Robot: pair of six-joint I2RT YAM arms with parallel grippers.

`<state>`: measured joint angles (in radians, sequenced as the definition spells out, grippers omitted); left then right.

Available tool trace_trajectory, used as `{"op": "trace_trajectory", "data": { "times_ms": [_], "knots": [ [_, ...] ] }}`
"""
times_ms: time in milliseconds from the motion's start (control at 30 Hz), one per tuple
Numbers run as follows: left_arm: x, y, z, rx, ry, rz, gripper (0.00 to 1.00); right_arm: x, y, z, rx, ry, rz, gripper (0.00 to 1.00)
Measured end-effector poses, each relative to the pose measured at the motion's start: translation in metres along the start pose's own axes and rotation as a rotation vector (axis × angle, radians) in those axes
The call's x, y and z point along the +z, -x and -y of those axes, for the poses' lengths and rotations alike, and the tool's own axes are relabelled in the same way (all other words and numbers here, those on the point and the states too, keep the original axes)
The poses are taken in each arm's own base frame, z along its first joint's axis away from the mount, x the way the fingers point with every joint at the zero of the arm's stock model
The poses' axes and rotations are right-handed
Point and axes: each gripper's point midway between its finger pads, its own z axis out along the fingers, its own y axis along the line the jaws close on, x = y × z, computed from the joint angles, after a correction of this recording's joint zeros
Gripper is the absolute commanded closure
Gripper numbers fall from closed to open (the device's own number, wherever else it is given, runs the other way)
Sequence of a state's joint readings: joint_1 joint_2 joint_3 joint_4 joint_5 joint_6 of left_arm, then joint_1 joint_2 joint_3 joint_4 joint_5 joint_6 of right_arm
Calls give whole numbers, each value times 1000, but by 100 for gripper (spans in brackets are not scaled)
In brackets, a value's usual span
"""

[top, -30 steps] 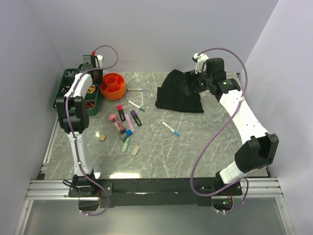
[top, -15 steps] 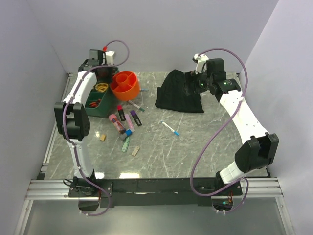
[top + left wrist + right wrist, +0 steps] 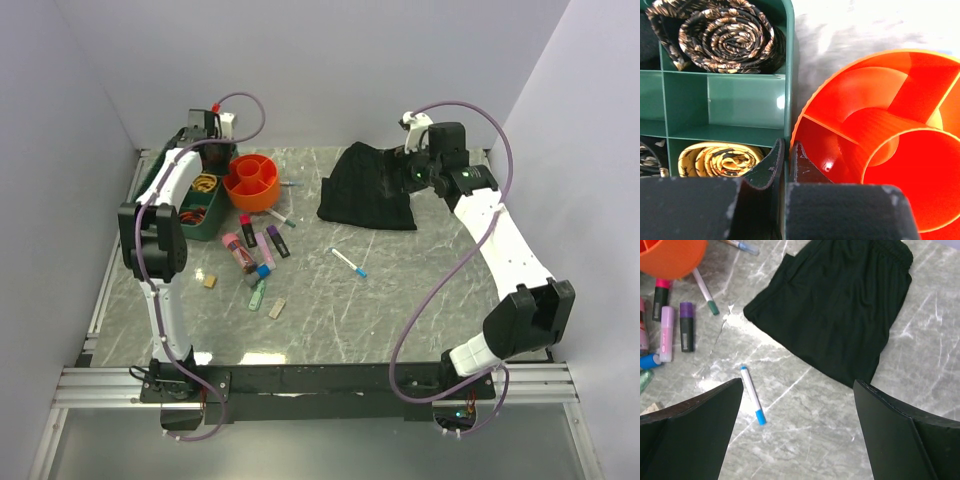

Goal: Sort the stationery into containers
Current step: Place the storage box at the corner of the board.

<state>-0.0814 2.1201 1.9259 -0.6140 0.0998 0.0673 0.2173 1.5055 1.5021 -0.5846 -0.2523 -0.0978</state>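
Black fabric heap (image 3: 368, 190) is lying at the far centre of the table (image 3: 420, 300), not part of the sort.

Green tray (image 3: 745, 102) is sitting at the far left. Two of its compartments are holding patterned coiled rolls (image 3: 730, 32), and the one between them is showing bare. Orange tub (image 3: 243, 196) is standing just beside the tray's right wall, its dividers showing no stationery.

Left gripper (image 3: 786, 162) is pinching that tray wall, jaws nearly together with one finger inside the tray and one in the gap toward the tub.

Right gripper (image 3: 797, 385) is hovering by the heap's right side, jaws spread wide and holding nothing.

Markers (image 3: 252, 250) are lying clustered in front of the tub, with a green-capped pen (image 3: 279, 216) just beyond them.

Blue-capped pen (image 3: 752, 401) is lying alone mid-table, apart from the cluster. In the wrist view it is sitting just beside the left finger, long axis running roughly crosswise to the line the jaws close along. Judgement: the right arm is the one free to take it, and needs a small shift toward that finger's side before descending.

Erasers (image 3: 209, 281) are lying nearest the bases.
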Motion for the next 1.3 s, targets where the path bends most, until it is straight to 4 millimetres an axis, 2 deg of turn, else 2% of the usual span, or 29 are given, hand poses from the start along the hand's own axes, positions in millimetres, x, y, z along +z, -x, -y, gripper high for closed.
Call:
{"op": "trace_trajectory", "data": {
  "times_ms": [267, 567, 600, 700, 800, 900, 1033, 1100, 1200, 1300],
  "knots": [
    [30, -17, -51, -65, 127, -34, 99, -9, -5, -1, 1, -5, 6, 0],
    [45, 1, -69, -135, 212, 27, 99, -10, -4, 0, 0, -8, 8, 0],
    [46, 3, -71, -137, 222, 31, 93, -11, -3, 0, 0, -8, 8, 0],
    [49, 6, -73, -147, 236, 43, 61, -11, -1, 0, -2, -8, 13, 0],
    [49, 8, -74, -153, 239, 53, 43, -12, 2, 0, -5, -9, 19, 0],
    [48, 13, -76, -152, 241, 70, 34, -12, 2, 0, -7, -10, 21, 0],
    [49, 15, -72, -139, 236, 75, 33, -9, 0, 1, -5, -9, 12, 0],
    [49, 17, -68, -116, 225, 78, 36, -6, -2, 1, -3, -8, 4, 0],
    [45, 29, -58, -72, 208, 99, 39, -4, -3, 2, -1, -7, -3, 0],
    [41, 46, -48, -32, 199, 137, 38, -2, -5, 2, 0, -7, -8, 0]
  ]
}}
